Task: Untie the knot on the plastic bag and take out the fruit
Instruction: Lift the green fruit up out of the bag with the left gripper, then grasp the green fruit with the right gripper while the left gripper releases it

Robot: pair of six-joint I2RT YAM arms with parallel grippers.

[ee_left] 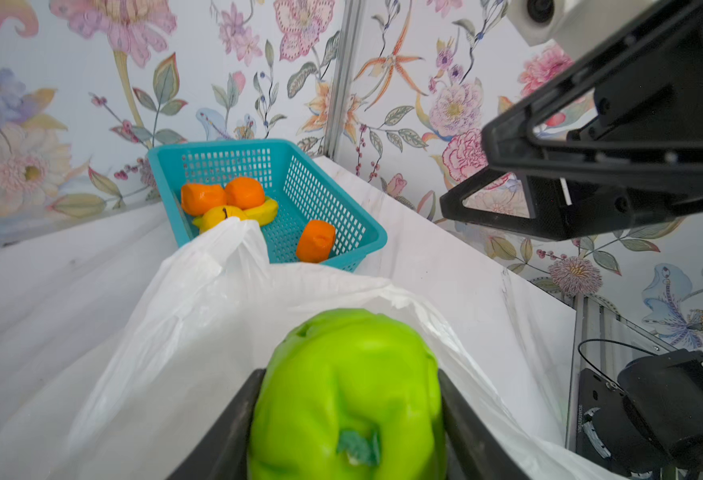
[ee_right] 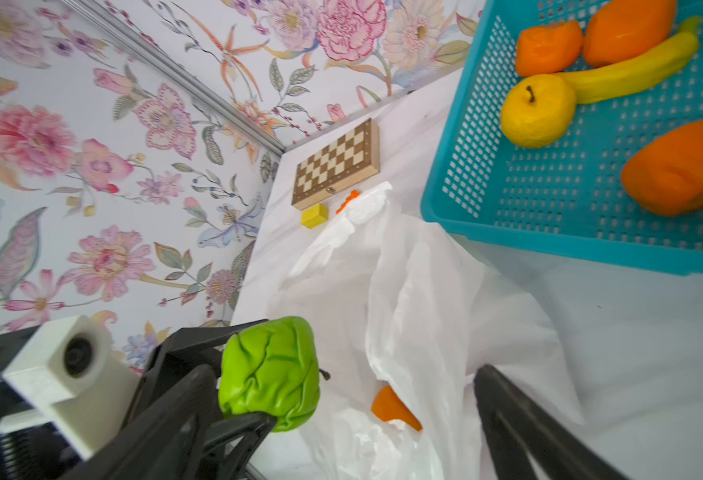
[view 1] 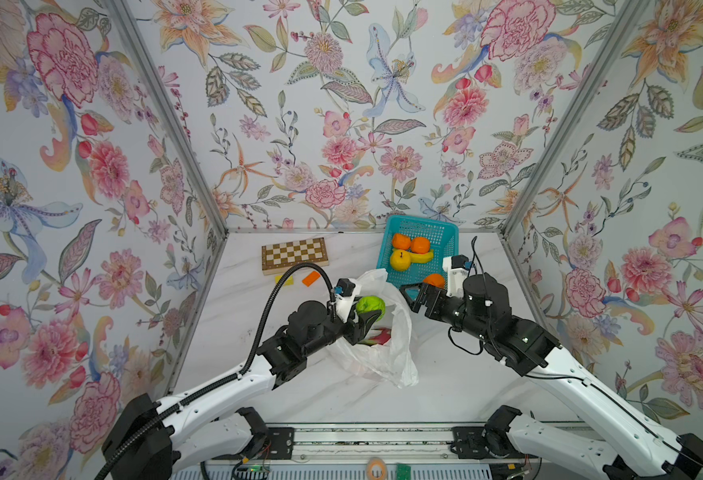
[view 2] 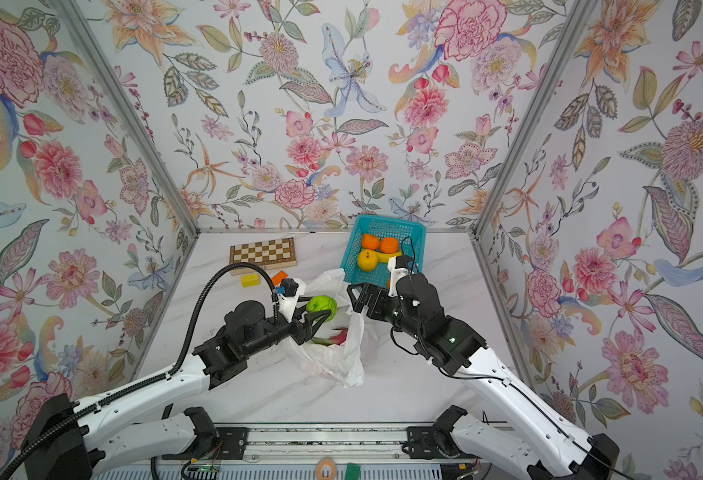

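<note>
My left end effector (ee_left: 349, 415) grips a green fruit (view 1: 370, 306) just above the open bag (view 1: 387, 361). My right end effector (view 1: 412, 296) hangs beside it, jaws wide and empty. The knot looks undone. Some fruit (view 1: 400, 260) lies in the basket (view 1: 445, 235) ahead. A dragon fruit (view 1: 376, 334) and an orange (ee_right: 393, 409) are left in the bag below.

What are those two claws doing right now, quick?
Left gripper: fingers closed on the green fruit.
Right gripper: open, holding nothing.
</note>
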